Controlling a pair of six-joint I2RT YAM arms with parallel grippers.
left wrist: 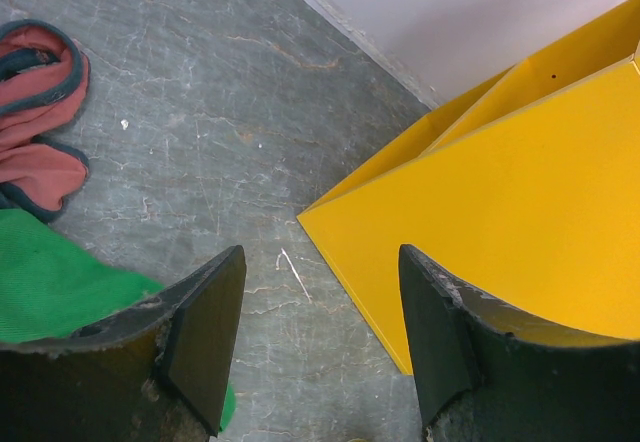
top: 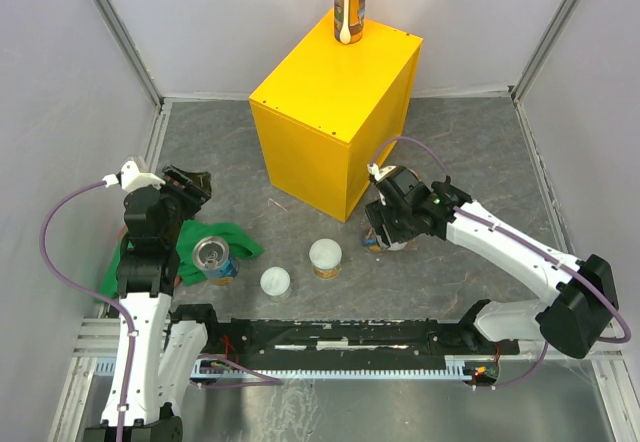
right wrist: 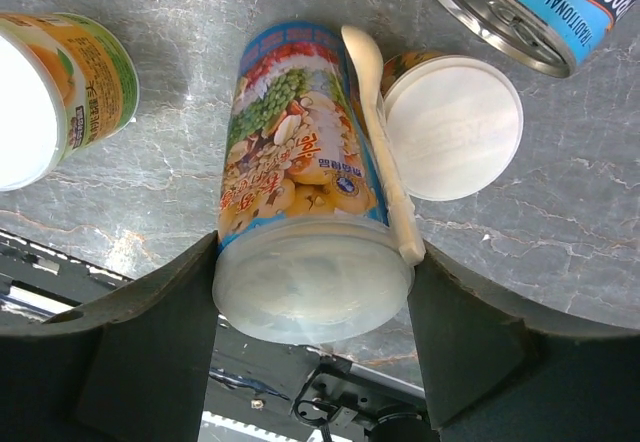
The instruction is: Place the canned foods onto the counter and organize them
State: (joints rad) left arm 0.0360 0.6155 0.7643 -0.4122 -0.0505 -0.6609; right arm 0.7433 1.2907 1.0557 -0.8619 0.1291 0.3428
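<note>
Right wrist view: the right tool [right wrist: 315, 262] pinches a tall colourful clear-lidded can [right wrist: 300, 152]. Lift it straight, upright. Left tool [left wrist: 320, 272] spread, empty.

- Counter [top: 330, 132]: smooth yellow painted board with a satin sheen and small dark fastener dots on its faces.
- Table surface [left wrist: 200, 112]: grey stone-look sheet, matt, veined and finely scratched.
- Green cloth [left wrist: 50, 282]: soft matt fabric. Beside it is a pink cloth [left wrist: 35, 162] with dark stitched edging.
- Tall can [right wrist: 300, 162]: glossy printed label and a cloudy translucent plastic lid. A smooth cream plastic spoon [right wrist: 375, 112] runs along its side.
- Blue can [right wrist: 520, 7]: glossy label and a bright bare-metal ribbed top.
- Short can [right wrist: 455, 127]: matt white plastic lid with embossed lettering.
- Left gripper [left wrist: 320, 252]: fingers [left wrist: 205, 332] of a dark matt material, scuffed and chipped along the edges.
</note>
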